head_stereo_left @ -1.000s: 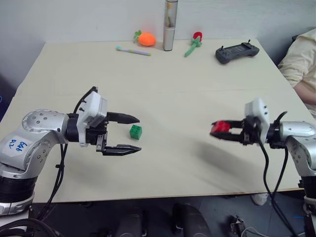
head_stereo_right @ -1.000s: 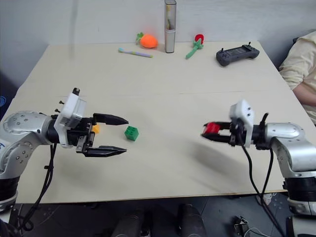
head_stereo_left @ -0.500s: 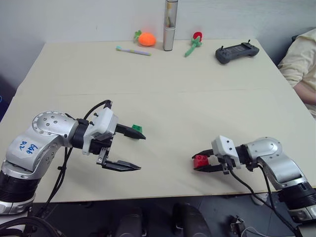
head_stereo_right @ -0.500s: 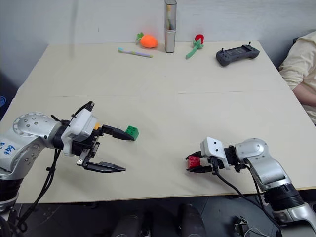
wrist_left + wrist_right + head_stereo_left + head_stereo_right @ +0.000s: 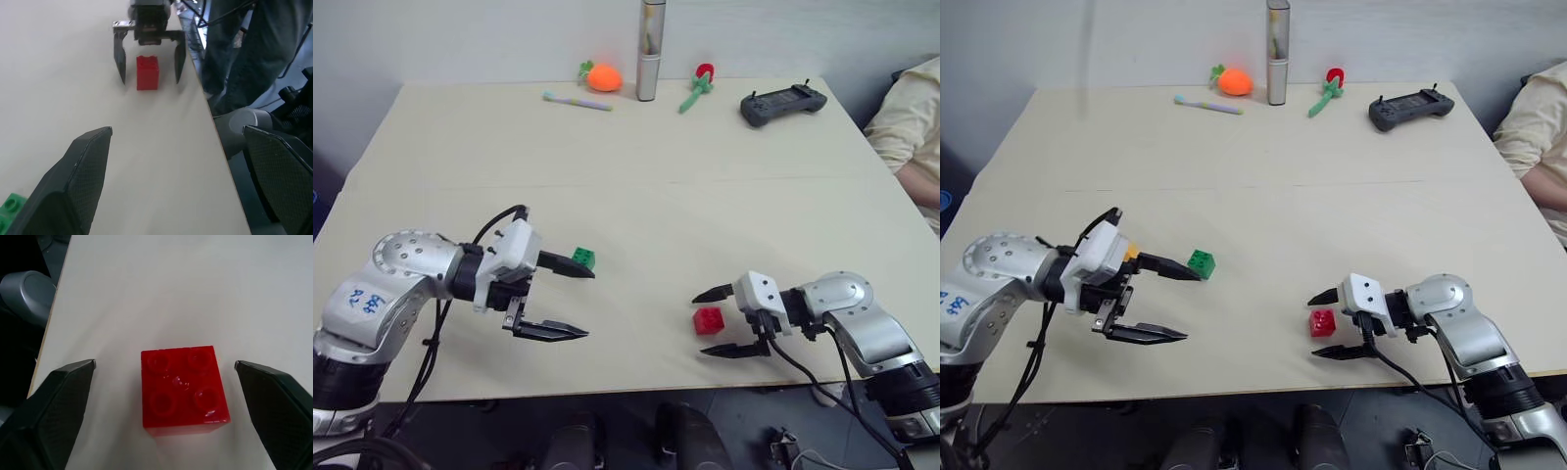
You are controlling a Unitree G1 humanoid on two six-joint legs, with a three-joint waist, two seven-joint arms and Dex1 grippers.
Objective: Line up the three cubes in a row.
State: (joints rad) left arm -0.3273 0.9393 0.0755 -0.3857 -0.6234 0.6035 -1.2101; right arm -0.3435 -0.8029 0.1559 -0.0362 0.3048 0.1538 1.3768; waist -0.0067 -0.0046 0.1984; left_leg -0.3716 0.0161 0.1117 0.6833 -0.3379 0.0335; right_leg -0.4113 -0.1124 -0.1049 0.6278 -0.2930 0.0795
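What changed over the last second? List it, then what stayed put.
The right end effector came down from above the table with the red cube, set it on the table near the front edge, and opened; the cube now sits free between its fingers. The left end effector sank slightly, open as before. The green cube and the yellow-orange cube stayed in place.

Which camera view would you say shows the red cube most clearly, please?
The right wrist view: the red cube sits large between the open right gripper's fingers, studs visible. The left wrist view shows it farther off; both eye views show it small.
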